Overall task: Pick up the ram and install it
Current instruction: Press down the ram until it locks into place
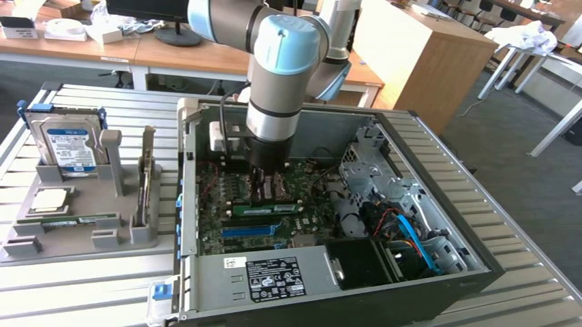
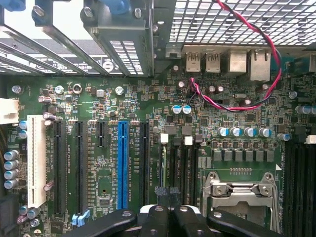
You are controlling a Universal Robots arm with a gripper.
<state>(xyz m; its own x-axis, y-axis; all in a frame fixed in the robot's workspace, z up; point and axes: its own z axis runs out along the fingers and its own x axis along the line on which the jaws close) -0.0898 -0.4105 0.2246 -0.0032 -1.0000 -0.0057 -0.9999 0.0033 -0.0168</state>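
Gripper (image 1: pixel 269 197) is down inside the open PC case (image 1: pixel 473 225), over the motherboard (image 2: pixel 98 128), jaws closed narrow. In the exterior view the ram (image 1: pixel 266 208) lies flat-on to the camera just under the fingertips, near the middle of the board: green strip, dark chips. It isn't pinched; can't tell whether it's pressed from above, or whether it's fully seated. In the wrist view a thin green edge stands in the memory slots (image 2: pixel 180 163) beside the CPU socket (image 2: pixel 242 190), right ahead of the fingertips (image 2: pixel 165 217).

Handling, my read: light, stiff, thin PCB, fragile against twist. Best held on the long edges near the middle, clear of the chips and contacts, with push-in force straight down.

Grey fixture tray (image 1: pixel 54 242) sits on the table's left edge in the exterior view; hard drive (image 1: pixel 67 146) and processor chip (image 1: pixel 50 199) on it.
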